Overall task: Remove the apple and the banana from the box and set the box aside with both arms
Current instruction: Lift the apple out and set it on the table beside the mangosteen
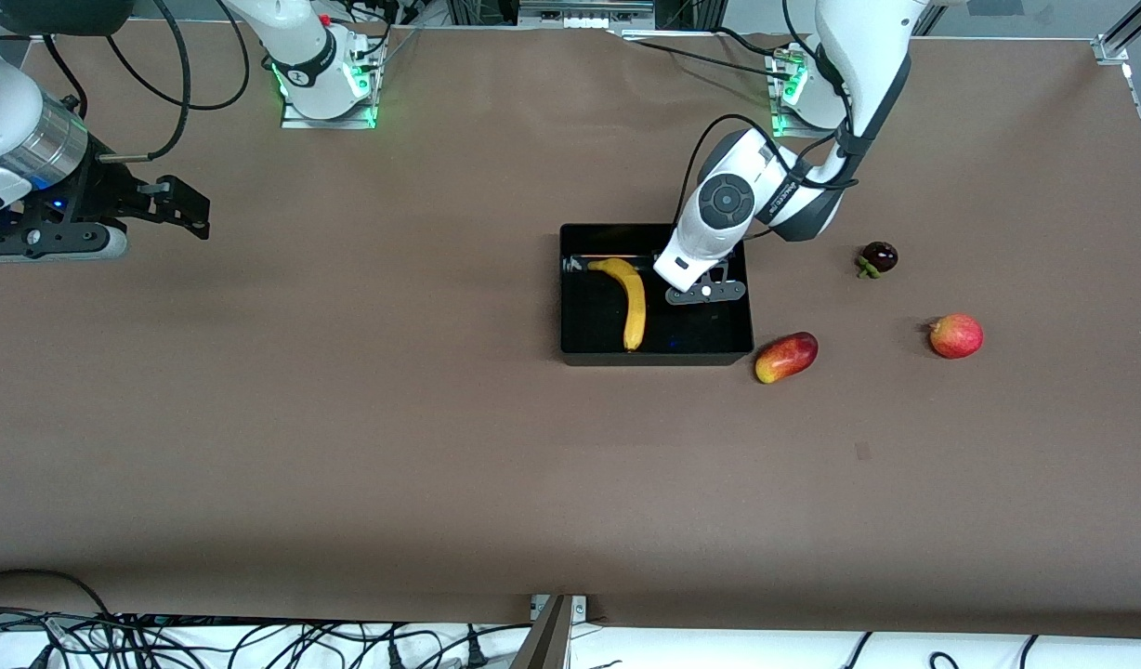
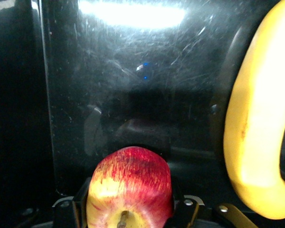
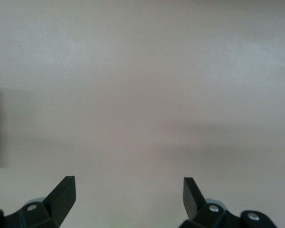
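Both arms white, glossy rounded shells with dark grey joint bands. Left arm (image 1: 863, 65): round dark grey cap with button marks on the wrist housing, black cable looping along it, small lettering on the forearm. Left end effector (image 1: 706, 292): black, flat grey bar with a pale screw. Right arm (image 1: 18, 139): brushed silver collar, blue light, black cables. Right end effector (image 3: 129, 194): black, wedge-shaped fingertips (image 3: 64, 190), silver screws. Bases glow green.

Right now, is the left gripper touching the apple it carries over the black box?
Touching. In the left wrist view the left gripper has its fingers pressed against both sides of the red-and-yellow apple, holding it above the black box floor, beside the banana.
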Robot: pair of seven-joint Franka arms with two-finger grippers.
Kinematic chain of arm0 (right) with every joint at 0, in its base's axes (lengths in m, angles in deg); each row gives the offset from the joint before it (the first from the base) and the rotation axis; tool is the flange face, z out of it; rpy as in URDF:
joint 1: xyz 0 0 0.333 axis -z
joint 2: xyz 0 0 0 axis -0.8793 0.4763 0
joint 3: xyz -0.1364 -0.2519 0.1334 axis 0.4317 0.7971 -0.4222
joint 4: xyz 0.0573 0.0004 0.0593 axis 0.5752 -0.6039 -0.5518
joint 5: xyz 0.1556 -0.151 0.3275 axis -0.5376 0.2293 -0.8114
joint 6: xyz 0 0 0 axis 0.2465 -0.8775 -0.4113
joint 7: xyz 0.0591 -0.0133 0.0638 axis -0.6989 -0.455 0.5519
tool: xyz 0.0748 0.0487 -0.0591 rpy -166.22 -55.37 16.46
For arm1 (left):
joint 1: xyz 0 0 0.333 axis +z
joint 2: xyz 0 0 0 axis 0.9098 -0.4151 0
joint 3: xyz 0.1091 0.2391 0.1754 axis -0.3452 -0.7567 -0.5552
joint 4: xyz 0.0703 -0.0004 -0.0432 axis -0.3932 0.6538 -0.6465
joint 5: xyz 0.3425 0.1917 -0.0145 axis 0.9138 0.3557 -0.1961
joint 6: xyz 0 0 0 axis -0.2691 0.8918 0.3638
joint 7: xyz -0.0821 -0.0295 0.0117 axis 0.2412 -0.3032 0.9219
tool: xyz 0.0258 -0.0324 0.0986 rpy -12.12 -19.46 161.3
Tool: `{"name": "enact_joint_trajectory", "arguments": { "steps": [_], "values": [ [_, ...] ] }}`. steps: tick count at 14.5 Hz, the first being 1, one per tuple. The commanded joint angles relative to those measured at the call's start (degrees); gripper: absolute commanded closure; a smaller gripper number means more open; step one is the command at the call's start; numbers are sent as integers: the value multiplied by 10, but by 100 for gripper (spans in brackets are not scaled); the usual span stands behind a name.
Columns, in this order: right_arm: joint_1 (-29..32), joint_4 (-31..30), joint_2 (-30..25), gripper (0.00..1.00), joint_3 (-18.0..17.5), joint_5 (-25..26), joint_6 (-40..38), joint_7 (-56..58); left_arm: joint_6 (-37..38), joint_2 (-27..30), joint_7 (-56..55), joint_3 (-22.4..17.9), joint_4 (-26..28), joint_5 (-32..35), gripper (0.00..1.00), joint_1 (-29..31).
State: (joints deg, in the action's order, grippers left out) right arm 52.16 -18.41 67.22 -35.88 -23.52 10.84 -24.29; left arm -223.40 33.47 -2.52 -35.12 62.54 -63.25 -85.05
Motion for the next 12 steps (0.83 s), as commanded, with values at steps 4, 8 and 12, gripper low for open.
{"name": "enact_joint_trajectory", "arguments": {
  "steps": [4,8,12],
  "values": [
    [-2,10,4,0,-1,5,-3,0,219,67,30,-9,-126,-7,80,31],
    [-3,10,4,0,-1,5,-3,0,374,76,164,-45,-204,-2,79,60],
    [-3,10,3,0,-1,4,-3,-5,388,80,345,-69,-146,3,71,141]
  ]
}}
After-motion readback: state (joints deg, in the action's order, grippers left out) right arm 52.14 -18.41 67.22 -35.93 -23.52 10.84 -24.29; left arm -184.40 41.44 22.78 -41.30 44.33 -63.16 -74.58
